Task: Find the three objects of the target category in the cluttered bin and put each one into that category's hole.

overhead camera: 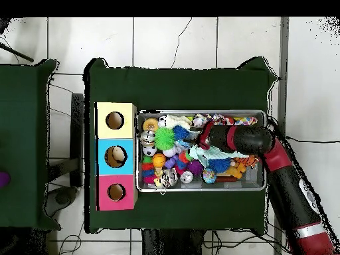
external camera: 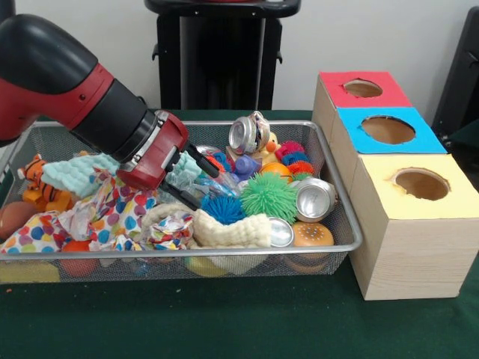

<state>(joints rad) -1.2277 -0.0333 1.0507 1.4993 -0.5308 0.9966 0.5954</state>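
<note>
Front view, as I read it from the remote station: red and black arm reaching down into the silver wire mesh bin point(external camera: 340, 217) on the green-covered table point(external camera: 224, 321). Hand point(external camera: 196, 178) sits low over the middle of the clutter, its black fingers point(external camera: 203, 161) spread apart, nothing clamped between them that I can make out. Contents near the hand: green spiky rubber ball point(external camera: 268, 196), blue spiky ball point(external camera: 223, 208), cream knitted cloth point(external camera: 232, 230), polka-dot fabric point(external camera: 112, 213). Further items: crushed silver can point(external camera: 249, 133) at the far wall, another silver can point(external camera: 314, 198) by the right wall, toy hamburger point(external camera: 312, 235), striped tiger toy point(external camera: 37, 179). Beside the bin: wooden box with three round holes, tops red point(external camera: 363, 88), blue point(external camera: 387, 130), yellow point(external camera: 421, 184). Overhead view: hand point(overhead camera: 200, 137) over the bin's centre
</note>
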